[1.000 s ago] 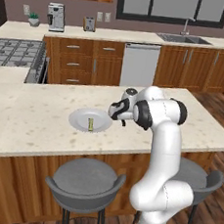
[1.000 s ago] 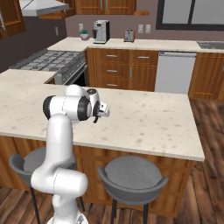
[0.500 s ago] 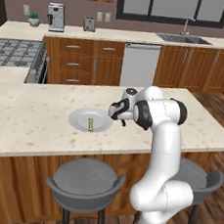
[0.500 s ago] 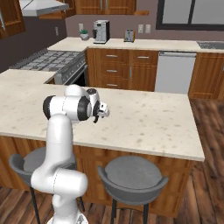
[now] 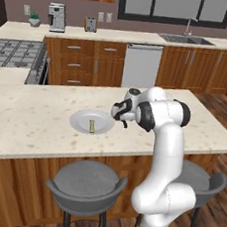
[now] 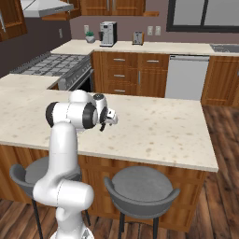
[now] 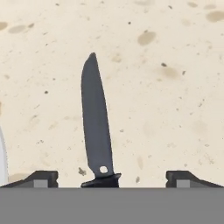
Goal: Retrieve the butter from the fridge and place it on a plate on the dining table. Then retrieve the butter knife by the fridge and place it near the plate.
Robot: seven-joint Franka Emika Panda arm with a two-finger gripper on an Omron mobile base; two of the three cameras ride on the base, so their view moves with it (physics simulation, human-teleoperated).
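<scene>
The dark butter knife (image 7: 96,127) lies blade-forward on the beige speckled dining table (image 7: 166,100), its handle end hidden at the view's bottom. My gripper (image 7: 111,177) hovers over it, open, with its fingertips (image 7: 41,177) set wide on either side and not touching the knife. In the left base view the gripper (image 5: 122,119) hangs just right of the pale round plate (image 5: 91,121), which holds the small olive-yellow butter (image 5: 91,126). The plate's rim (image 7: 2,157) shows at the hand view's left edge. The right base view shows the gripper (image 6: 106,122) over the table (image 6: 154,126). The fridge is out of view.
Two grey stools (image 5: 86,185) (image 5: 202,179) stand along the table's near side. Behind the island run wooden cabinets with a stove (image 5: 15,54), a dishwasher (image 5: 142,65), a sink (image 5: 186,39) and a coffee machine (image 5: 57,17).
The jaws have opened and let go of the knife. The arm, the plate and the butter stay where they were.
</scene>
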